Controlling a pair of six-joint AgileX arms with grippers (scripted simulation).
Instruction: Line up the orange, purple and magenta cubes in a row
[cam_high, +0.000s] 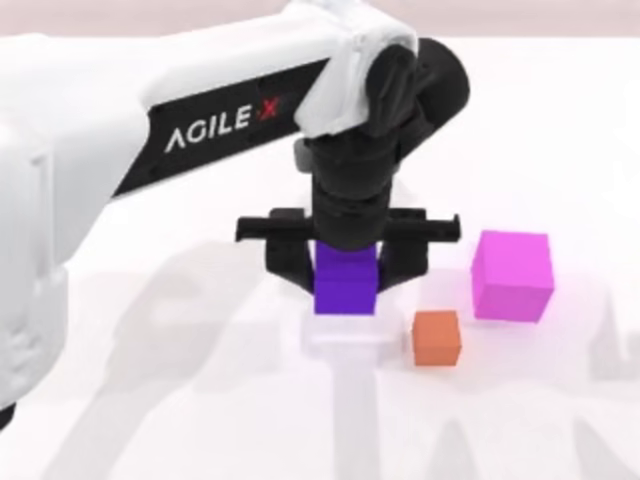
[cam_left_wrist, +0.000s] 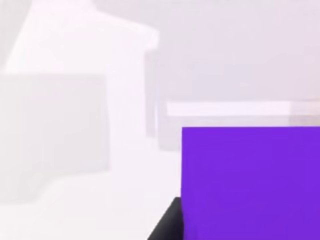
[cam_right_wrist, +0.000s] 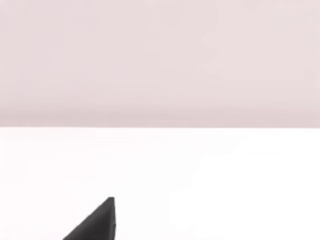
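Purple cube (cam_high: 345, 285) sits clamped between the left gripper (cam_high: 345, 280) fingers near the table's middle, apparently just above the surface, though the top view makes height hard to judge. Best to lower it straight and let go only once it's level with the orange cube (cam_high: 436, 337) to its right. The magenta cube (cam_high: 512, 275) sits farther right. All three look matte and plain. The right arm is parked out of the top view.
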